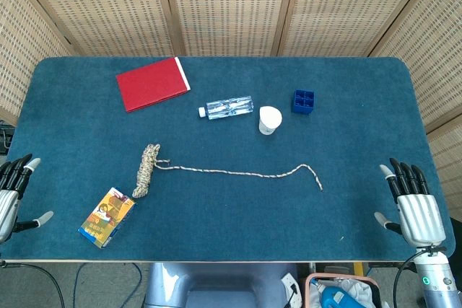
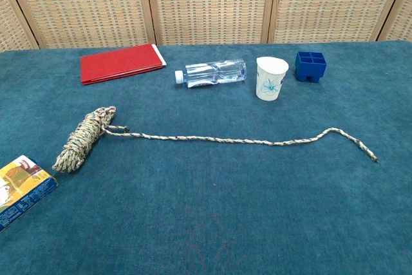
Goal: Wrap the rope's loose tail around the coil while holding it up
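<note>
A speckled rope coil lies flat on the blue table, left of centre. Its loose tail runs out straight to the right and ends in a small bend. My left hand hovers at the table's left edge with fingers spread, holding nothing, well left of the coil. My right hand sits at the right front edge, fingers extended and apart, empty, to the right of the tail's end. Neither hand shows in the chest view.
A red book lies at the back left. A clear bottle, a paper cup and a blue compartment box stand behind the tail. A yellow carton lies near the coil's front.
</note>
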Robot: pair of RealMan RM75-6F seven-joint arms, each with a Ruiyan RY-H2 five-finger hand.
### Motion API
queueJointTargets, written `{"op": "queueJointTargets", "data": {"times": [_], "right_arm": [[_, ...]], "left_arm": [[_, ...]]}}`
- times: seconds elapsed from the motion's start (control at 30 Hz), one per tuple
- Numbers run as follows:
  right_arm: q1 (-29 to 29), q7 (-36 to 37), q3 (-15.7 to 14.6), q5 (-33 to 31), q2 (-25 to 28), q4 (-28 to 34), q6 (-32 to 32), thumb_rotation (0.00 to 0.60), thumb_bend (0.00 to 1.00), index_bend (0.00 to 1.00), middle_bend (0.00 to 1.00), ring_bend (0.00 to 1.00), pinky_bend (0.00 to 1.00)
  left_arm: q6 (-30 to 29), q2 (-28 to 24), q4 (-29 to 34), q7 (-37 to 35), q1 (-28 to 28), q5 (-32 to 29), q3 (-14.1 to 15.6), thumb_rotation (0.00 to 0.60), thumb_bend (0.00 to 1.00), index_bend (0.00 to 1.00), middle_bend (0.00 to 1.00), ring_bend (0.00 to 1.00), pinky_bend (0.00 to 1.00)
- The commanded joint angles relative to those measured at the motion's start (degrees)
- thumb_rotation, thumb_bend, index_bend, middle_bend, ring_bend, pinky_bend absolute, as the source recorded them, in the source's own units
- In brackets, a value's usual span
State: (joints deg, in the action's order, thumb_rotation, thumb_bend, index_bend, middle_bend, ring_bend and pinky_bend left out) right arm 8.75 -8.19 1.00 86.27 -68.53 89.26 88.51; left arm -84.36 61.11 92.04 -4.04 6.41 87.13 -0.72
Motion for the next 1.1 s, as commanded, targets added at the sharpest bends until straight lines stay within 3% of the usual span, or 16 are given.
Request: {"op": "queueJointTargets", "data": {"times": [0.03, 0.2, 0.3, 0.4, 0.47, 0.63, 0.93, 1.1], "right_arm": [[0.0, 0.0, 0.1, 0.2, -0.1, -0.2, -0.5, 0.600, 0.00, 0.06, 0.00, 0.00, 0.00], [1.3, 1.4, -0.2, 2.0, -0.1, 0.1, -2.9, 0.600, 0.00, 0.06, 0.00, 0.00, 0.00], [7.4, 8.7, -0.5, 5.4, 1.4, 1.5, -12.0, 0.600, 0.00, 0.07, 0.00, 0.00, 0.00], [12.3, 10.6, 1.1, 4.8, 1.5, 1.4, -18.8, 0.600, 0.00, 0.11, 0.00, 0.00, 0.00], [16.3, 10.5, 3.3, 3.4, -0.1, 0.2, -23.6, 0.600, 0.02, 0.17, 0.00, 0.00, 0.00], [22.9, 9.1, 6.5, 0.0, -6.2, -5.7, -31.4, 0.600, 0.20, 0.30, 0.00, 0.00, 0.00], [28.2, 4.4, 7.1, -5.1, -15.3, -13.1, -38.7, 0.600, 0.23, 0.39, 0.00, 0.00, 0.00], [30.4, 2.4, 7.3, -6.6, -20.5, -17.3, -40.6, 0.600, 0.26, 0.39, 0.00, 0.00, 0.00]], "left_arm": [[-0.4, 0.0, 0.1, 0.2, -0.2, 0.5, 0.1, 0.600, 0.00, 0.00, 0.00, 0.00, 0.00], [-0.5, 0.1, -0.1, -0.1, -0.3, 0.4, 0.0, 0.600, 0.00, 0.00, 0.00, 0.00, 0.00], [0.1, 0.4, -0.3, -0.1, 0.1, -0.4, -0.7, 0.600, 0.00, 0.00, 0.00, 0.00, 0.00], [0.5, 0.6, -0.5, -0.1, 0.4, -1.0, -1.1, 0.600, 0.00, 0.00, 0.00, 0.00, 0.00], [0.9, 0.9, -0.8, 0.1, 0.6, -1.7, -1.5, 0.600, 0.00, 0.00, 0.00, 0.00, 0.00], [1.5, 1.6, -1.5, 1.0, 1.0, -3.5, -2.5, 0.600, 0.00, 0.00, 0.00, 0.00, 0.00], [3.6, 2.2, -2.3, 1.5, 1.7, -5.5, -3.1, 0.600, 0.00, 0.00, 0.00, 0.00, 0.00], [4.6, 2.8, -2.7, 2.6, 2.2, -6.3, -3.3, 0.600, 0.00, 0.00, 0.00, 0.00, 0.00]]}}
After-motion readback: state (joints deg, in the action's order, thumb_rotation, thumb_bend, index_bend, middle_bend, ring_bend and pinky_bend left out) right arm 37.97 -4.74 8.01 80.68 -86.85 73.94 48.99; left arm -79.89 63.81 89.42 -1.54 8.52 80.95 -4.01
